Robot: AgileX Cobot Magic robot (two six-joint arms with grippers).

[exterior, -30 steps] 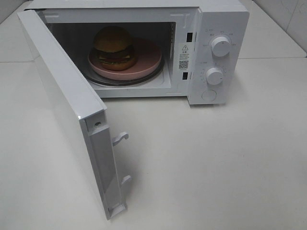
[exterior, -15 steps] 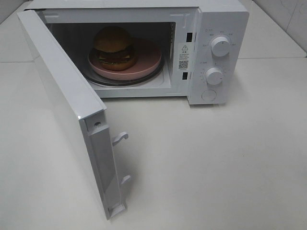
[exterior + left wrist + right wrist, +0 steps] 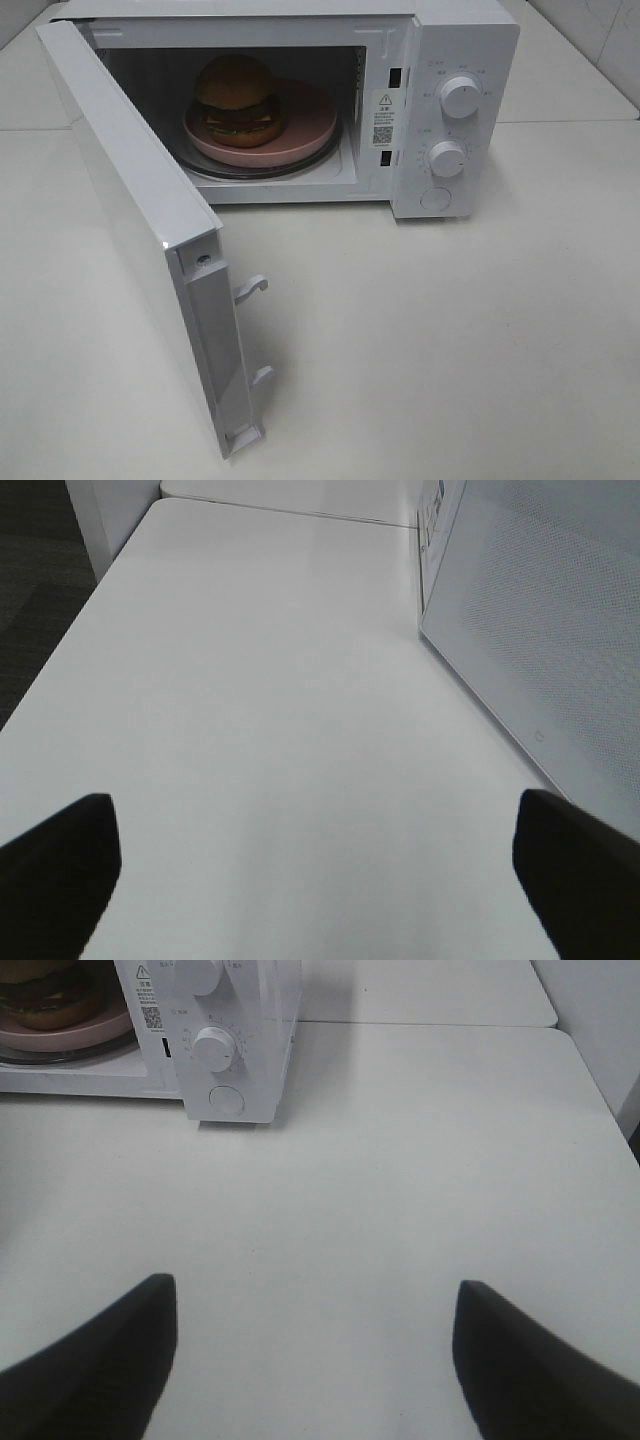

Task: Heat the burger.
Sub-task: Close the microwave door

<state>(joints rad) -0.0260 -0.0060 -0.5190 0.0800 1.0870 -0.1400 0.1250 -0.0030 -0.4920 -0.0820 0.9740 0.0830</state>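
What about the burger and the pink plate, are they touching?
Touching. The exterior high view shows the burger resting directly on the pink plate, toward its left side, inside the open microwave.

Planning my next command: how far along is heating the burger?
Done: the burger sits on the pink plate inside the microwave. In hand: nothing; left gripper and right gripper are empty, jaws open, above the table. Left: shut the wide-open door, then turn the knobs.

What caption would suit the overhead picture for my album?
Burger on a pink plate inside a white microwave, door swung open.
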